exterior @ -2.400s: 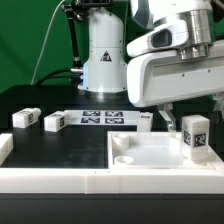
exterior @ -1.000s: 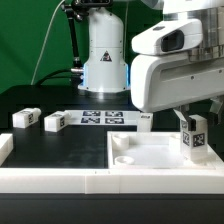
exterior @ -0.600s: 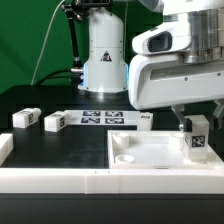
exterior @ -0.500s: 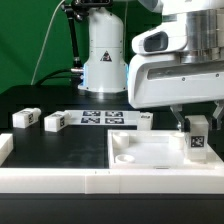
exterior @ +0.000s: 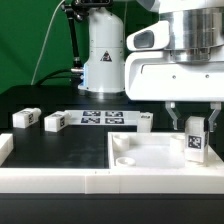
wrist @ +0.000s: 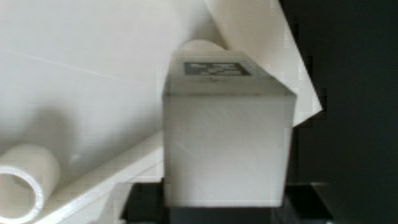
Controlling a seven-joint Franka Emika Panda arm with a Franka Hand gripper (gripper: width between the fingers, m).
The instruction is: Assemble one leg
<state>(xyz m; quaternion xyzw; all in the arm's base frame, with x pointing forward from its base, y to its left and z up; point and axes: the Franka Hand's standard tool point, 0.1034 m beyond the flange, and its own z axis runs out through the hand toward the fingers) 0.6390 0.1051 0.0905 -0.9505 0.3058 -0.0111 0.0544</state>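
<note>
My gripper (exterior: 196, 124) is shut on a white leg (exterior: 196, 140) with a tag mark on its face. It holds the leg upright over the near right corner of the large white panel (exterior: 150, 155), low and close to the panel. In the wrist view the leg (wrist: 228, 118) fills the middle between my dark fingertips, with a tag on its end and the panel (wrist: 71, 90) beneath. Two more legs (exterior: 26, 118) (exterior: 54, 121) lie on the black table at the exterior view's left.
The marker board (exterior: 102, 118) lies behind the panel, with a small white part (exterior: 145, 120) at its right end. A white rail (exterior: 60, 180) runs along the front edge. The robot base (exterior: 100, 50) stands at the back.
My gripper has turned the leg at the panel's near right corner. The other parts have not moved.
</note>
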